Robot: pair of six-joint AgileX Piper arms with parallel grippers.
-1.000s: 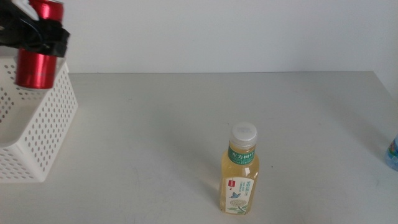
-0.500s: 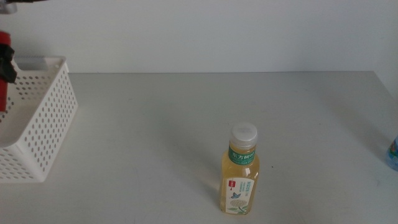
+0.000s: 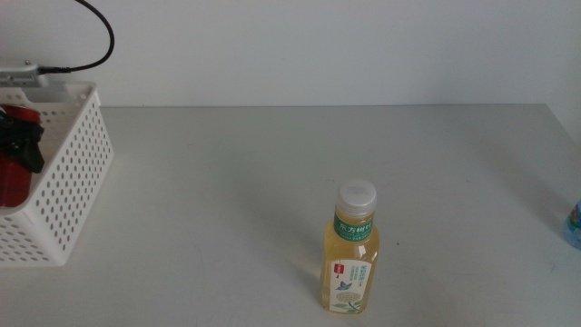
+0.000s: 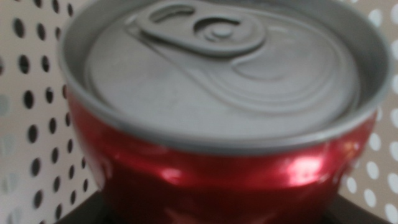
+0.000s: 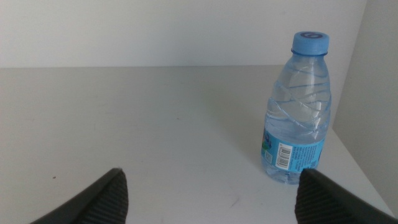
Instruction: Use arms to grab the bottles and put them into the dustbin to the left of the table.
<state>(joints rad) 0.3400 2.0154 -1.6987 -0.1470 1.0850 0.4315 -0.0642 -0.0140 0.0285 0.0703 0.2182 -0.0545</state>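
Lowered from above the rim, the left end effector [image 3: 20,145] now sits inside the dustbin [image 3: 68,195], pinching the red can [image 4: 217,124]. Release comes next. Right end effector [image 5: 208,196] waits spread by the water bottle [image 5: 298,118]; the tea bottle [image 3: 351,250] stands mid-bench [image 3: 227,182].

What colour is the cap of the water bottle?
Blue; the water bottle's cap shows best in the right wrist view.

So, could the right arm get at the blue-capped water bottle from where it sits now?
Probably yes. The right gripper is open, and bare table lies between it and the upright water bottle, which stands off to one side near the table edge.
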